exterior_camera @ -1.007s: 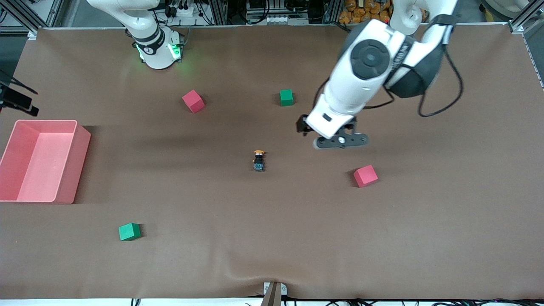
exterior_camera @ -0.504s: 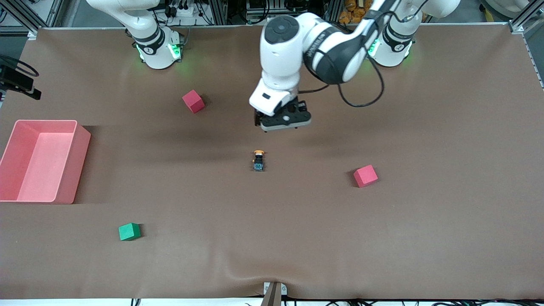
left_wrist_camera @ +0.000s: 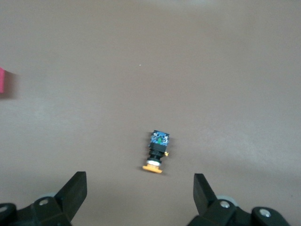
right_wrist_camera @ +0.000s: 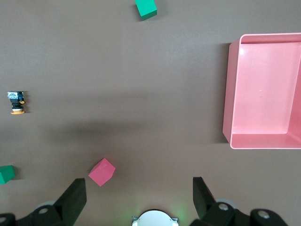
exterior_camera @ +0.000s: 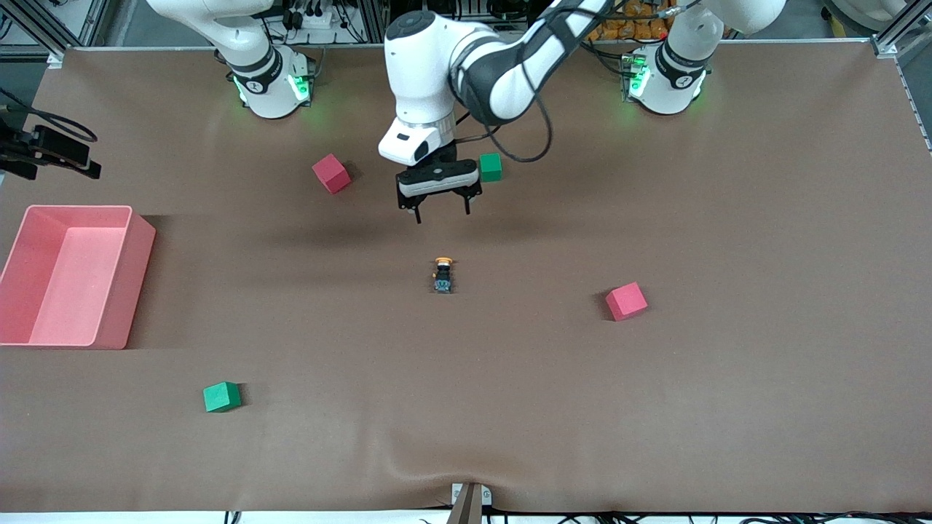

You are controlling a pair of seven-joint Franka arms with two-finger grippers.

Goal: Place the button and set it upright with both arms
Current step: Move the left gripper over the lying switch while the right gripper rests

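Button (exterior_camera: 443, 275) lies on its side mid-table, so we drop the wide-open left gripper (exterior_camera: 439, 205) straight over it, jaws not yet straddling the black body, while the right gripper (right_wrist_camera: 140, 197), also wide, waits high near its base.

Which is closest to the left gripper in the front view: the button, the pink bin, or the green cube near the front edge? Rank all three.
Measured from the open left gripper, over bare table:
1. The button, lying on its side mid-table, just nearer the camera than the gripper.
2. The green cube, near the front edge, toward the right arm's end.
3. The pink bin, at the right arm's end.
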